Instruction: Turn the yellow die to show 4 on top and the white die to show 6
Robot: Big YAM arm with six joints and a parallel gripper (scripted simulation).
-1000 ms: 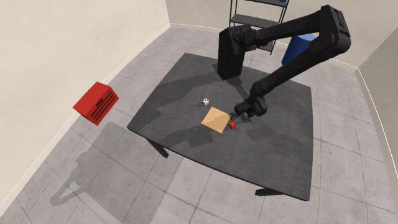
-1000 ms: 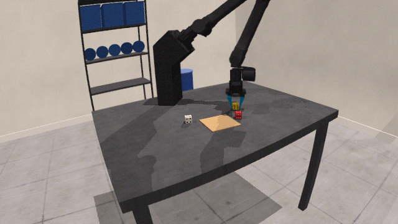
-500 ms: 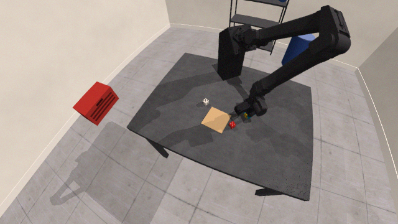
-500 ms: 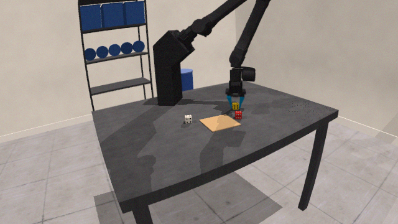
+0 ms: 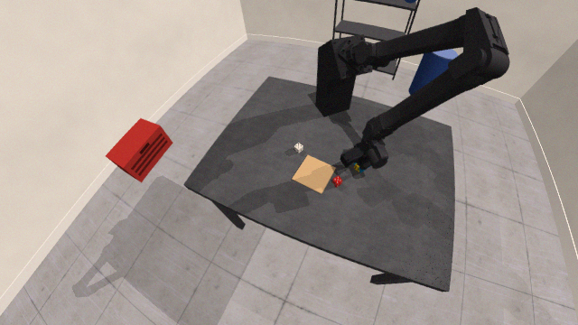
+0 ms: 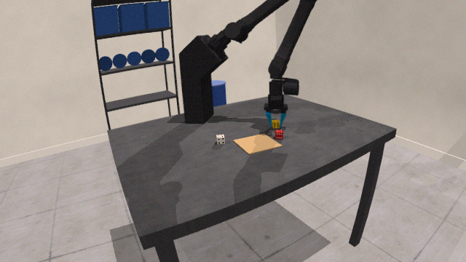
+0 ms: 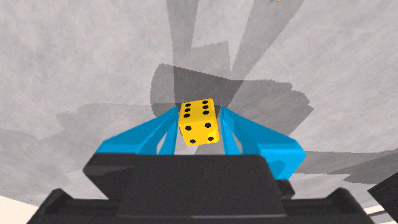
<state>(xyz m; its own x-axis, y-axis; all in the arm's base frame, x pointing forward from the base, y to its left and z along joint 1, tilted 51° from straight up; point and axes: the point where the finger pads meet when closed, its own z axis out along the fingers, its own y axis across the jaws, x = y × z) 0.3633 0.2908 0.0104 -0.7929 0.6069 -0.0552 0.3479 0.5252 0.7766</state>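
Nearest in the exterior view is a floor of large pale grey tiles [image 5: 253, 298] [image 6: 309, 229], crossed by shadows. On it stands a dark grey bench [image 5: 384, 226] [image 6: 204, 178] [image 7: 75, 65] with a mottled top and straight dark legs [image 5: 386, 278] [image 6: 368, 193]. Shadows of the arm stretch over the top.

Towards the middle of the bench, a thin tan mat [image 5: 313, 174] [image 6: 257, 144] lies flat, partly shaded. A white die [image 5: 298, 147] [image 6: 220, 139] rests on the bench near one side of the mat, off it. A red die [image 5: 337, 181] [image 6: 279, 135] sits just beside the mat's other side, also off it.

Slightly farther back, the yellow die [image 5: 357, 167] [image 6: 275, 124] [image 7: 199, 122] is off the mat. The wrist view shows one face with six dots and one with four. The blue-fingered claw [image 5: 358, 168] [image 6: 276, 125] [image 7: 199, 112] points down around this die, its fingers part-way spread and not gripping it.

Behind, the black arm [image 5: 420, 99] [image 6: 291, 40] reaches from a black pedestal [image 5: 334, 90] [image 6: 196, 91] at the bench's far side. Beyond are a blue barrel [image 5: 429, 74] [image 6: 219, 95] and a shelf rack [image 5: 370, 30] [image 6: 140, 101] bearing blue boxes [image 6: 132, 17] and balls [image 6: 134, 58]. Plain beige walls [image 5: 113, 54] [image 6: 342, 54] enclose the room. The top view also shows a red slotted box [image 5: 135, 146] well apart from the bench.
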